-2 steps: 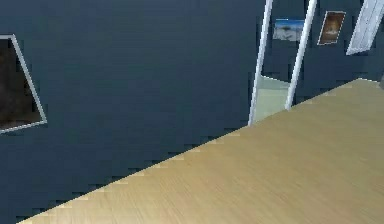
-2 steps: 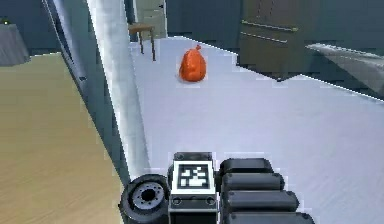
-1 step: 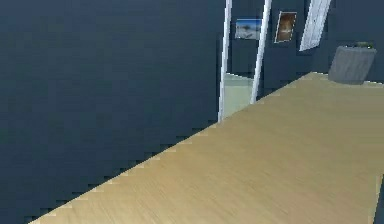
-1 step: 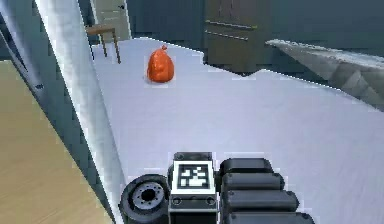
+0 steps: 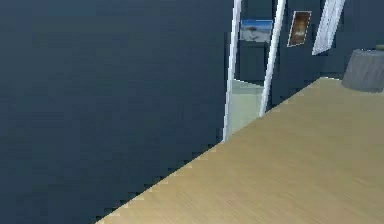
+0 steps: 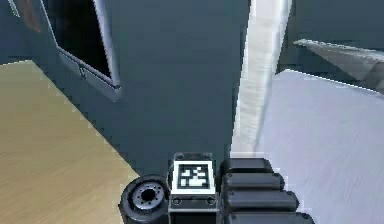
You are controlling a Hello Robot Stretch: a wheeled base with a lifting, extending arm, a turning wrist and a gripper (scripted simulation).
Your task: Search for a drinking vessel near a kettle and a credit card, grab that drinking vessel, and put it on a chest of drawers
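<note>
Two framed pictures (image 5: pixel 299 28) hang by one white doorway (image 5: pixel 232 70); one grey bin (image 5: pixel 365 70) stands on the wood floor (image 5: pixel 280 160). The pincer (image 6: pixel 148 197) shows its dark body beside one white marker (image 6: pixel 196 177); whether it holds anything cannot be told

- Wall (image 5: pixel 100 90): dark blue, running along the forward view's left and meeting the floor on a diagonal.
- Wood floor (image 5: pixel 280 160): light planks, spreading toward the far right.
- Doorway (image 5: pixel 250 85): white frame standing in the wall.
- Small picture (image 5: pixel 257 31): hanging beyond the doorway.
- Framed picture (image 5: pixel 299 28): hanging just right of the doorway.
- White cloth (image 5: pixel 328 25): hanging farther right.
- Grey bin (image 5: pixel 366 70): sitting by the far wall.
- Dark window (image 6: pixel 85 40): sitting in the wall in the arm side view.
- White post (image 6: pixel 262 75): dividing the wood floor from the grey floor (image 6: pixel 330 140).
</note>
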